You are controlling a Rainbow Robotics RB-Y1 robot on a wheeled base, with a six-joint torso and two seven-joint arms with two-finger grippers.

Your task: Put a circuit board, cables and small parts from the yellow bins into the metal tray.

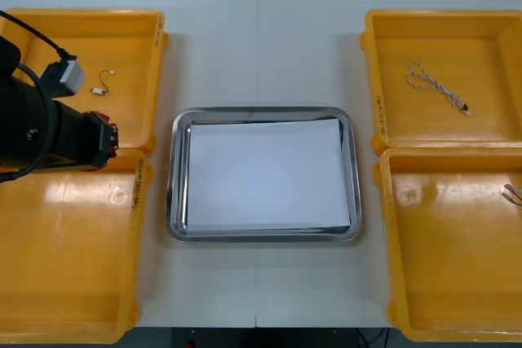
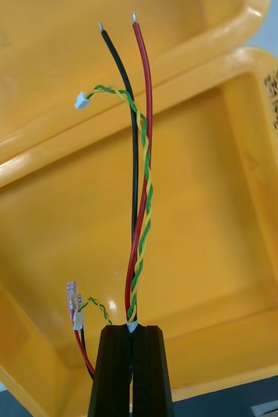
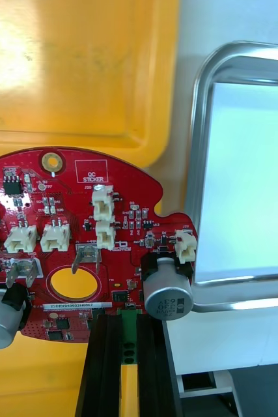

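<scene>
Left gripper (image 3: 127,319), at 9 o'clock of the metal tray (image 1: 263,113), is closed on the circuit board (image 3: 80,195) edge; right gripper (image 2: 132,332), at 3 o'clock, pinches a cable bundle (image 2: 144,169) tightly.

White print "QC STICKER" on the round red circuit board (image 3: 67,215), near its rim.

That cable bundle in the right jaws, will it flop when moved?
Probably little: the red and black cables stand nearly straight from the jaws of the right gripper, so seem fairly stiff. The thin green-yellow twist curls off at its tip and may sway. The left gripper holds a board by the tray.
</scene>
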